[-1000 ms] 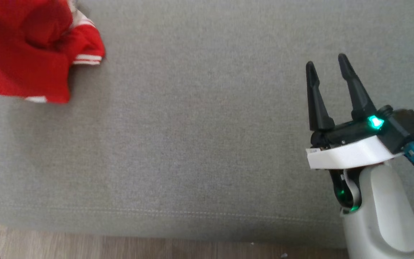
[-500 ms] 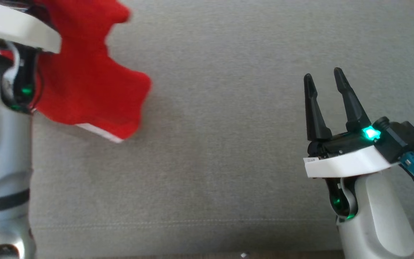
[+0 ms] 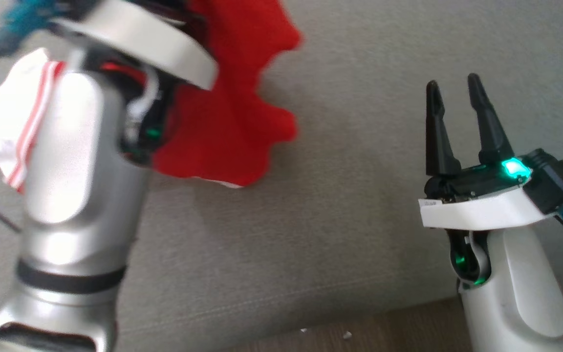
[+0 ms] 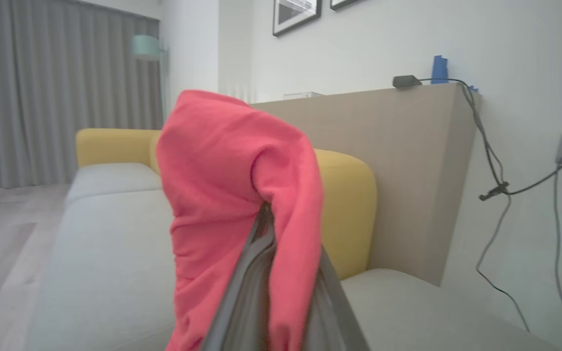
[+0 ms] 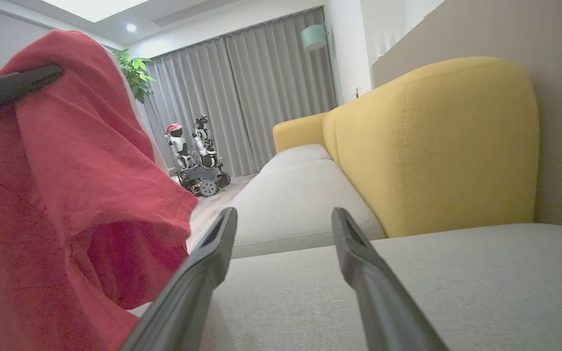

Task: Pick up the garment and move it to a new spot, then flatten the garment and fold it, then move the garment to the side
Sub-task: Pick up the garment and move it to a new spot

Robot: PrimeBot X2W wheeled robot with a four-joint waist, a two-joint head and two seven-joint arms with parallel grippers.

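the left gripper (image 4: 264,214) is pinched tight on the red garment (image 3: 232,127), which hangs above the grey sofa seat (image 3: 350,205) at the left. the right gripper (image 3: 451,84) hovers at the near right, fingers spread and holding nothing, apart from the cloth.
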